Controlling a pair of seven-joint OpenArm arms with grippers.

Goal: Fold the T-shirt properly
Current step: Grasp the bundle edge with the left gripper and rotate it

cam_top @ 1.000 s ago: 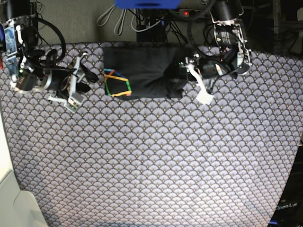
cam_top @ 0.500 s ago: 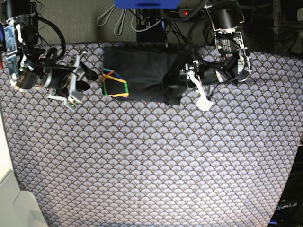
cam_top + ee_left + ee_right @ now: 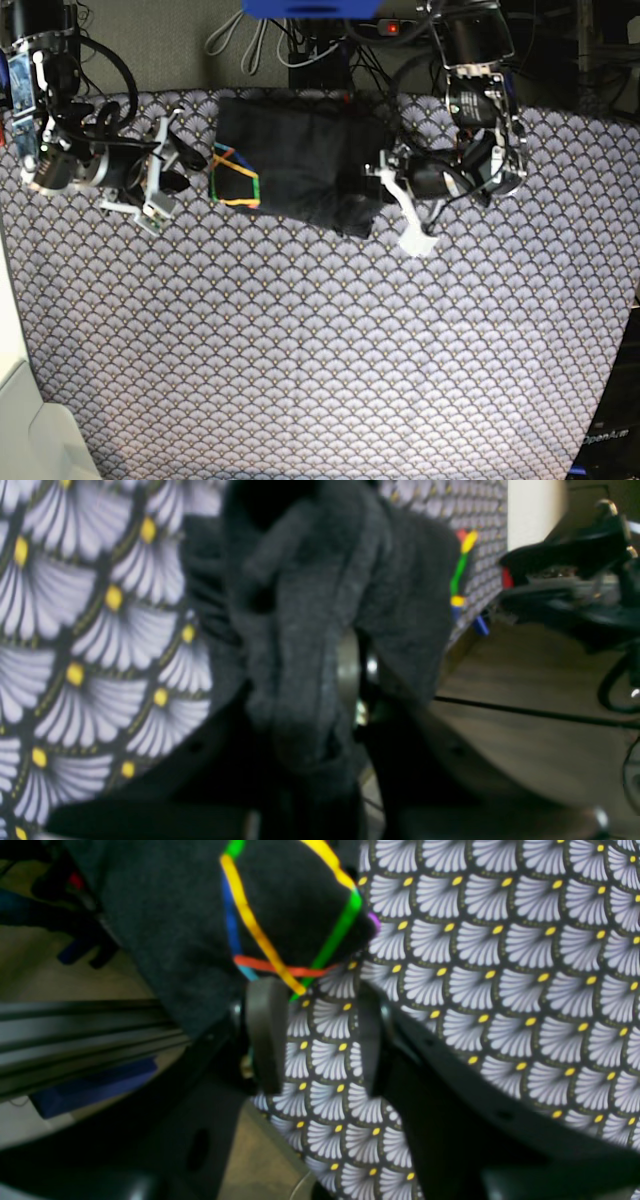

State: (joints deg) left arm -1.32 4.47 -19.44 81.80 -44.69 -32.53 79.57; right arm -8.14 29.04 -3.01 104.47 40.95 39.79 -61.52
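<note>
At the far edge of the patterned cloth (image 3: 320, 340), your T-shirt (image 3: 290, 165) lies as a folded dark bundle. Over the last second the left gripper (image 3: 385, 190), clamped on the shirt's right end, has dragged that end down and toward you, skewing the bundle. Right gripper (image 3: 315, 1035) waits by the print (image 3: 235, 178), fingers apart, empty. Judgement: repositioning under way; fold not yet squared.
</note>
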